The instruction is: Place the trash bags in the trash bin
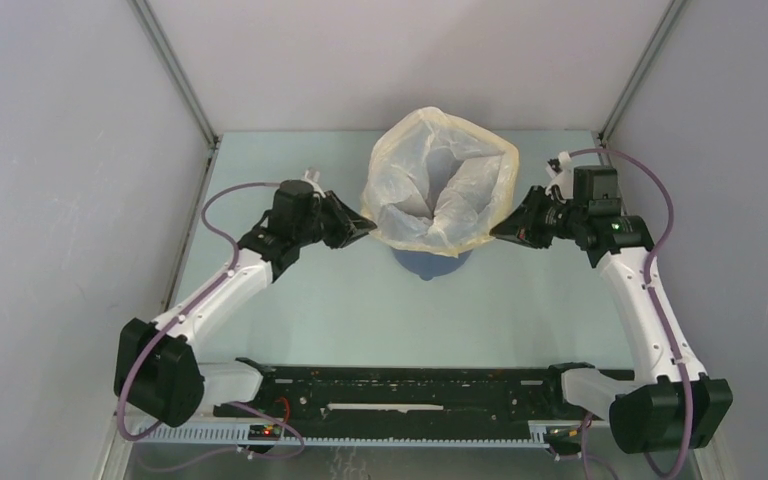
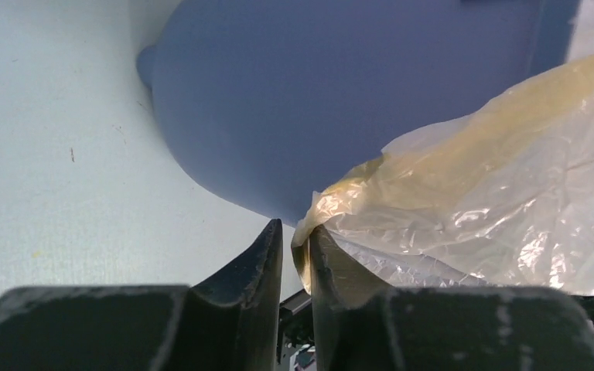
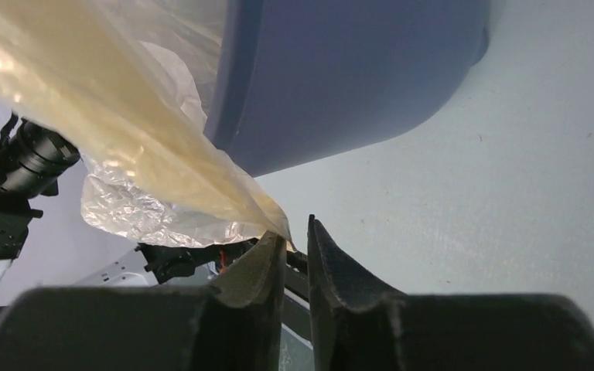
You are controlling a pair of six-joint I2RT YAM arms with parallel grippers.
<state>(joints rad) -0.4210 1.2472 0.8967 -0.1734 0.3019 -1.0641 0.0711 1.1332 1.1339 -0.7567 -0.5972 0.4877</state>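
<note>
The trash bag (image 1: 440, 190), pale translucent plastic with a yellow rim, stands open and spread wide over the blue trash bin (image 1: 432, 262); only the bin's lower part shows beneath it. My left gripper (image 1: 365, 228) is at the bag's left rim and my right gripper (image 1: 500, 232) at its right rim. In the left wrist view the gripper (image 2: 295, 230) is nearly closed, with the bag's (image 2: 495, 201) yellow edge between the jaws, beside the bin (image 2: 340, 93). In the right wrist view the gripper (image 3: 294, 230) is slightly open at the taut tip of the bag (image 3: 108, 100) next to the bin (image 3: 348, 77).
Grey enclosure walls with metal corner posts (image 1: 175, 75) close in the back and both sides. A black rail (image 1: 410, 395) runs along the near edge between the arm bases. The left arm's wrist (image 3: 31, 154) shows beyond the bag in the right wrist view.
</note>
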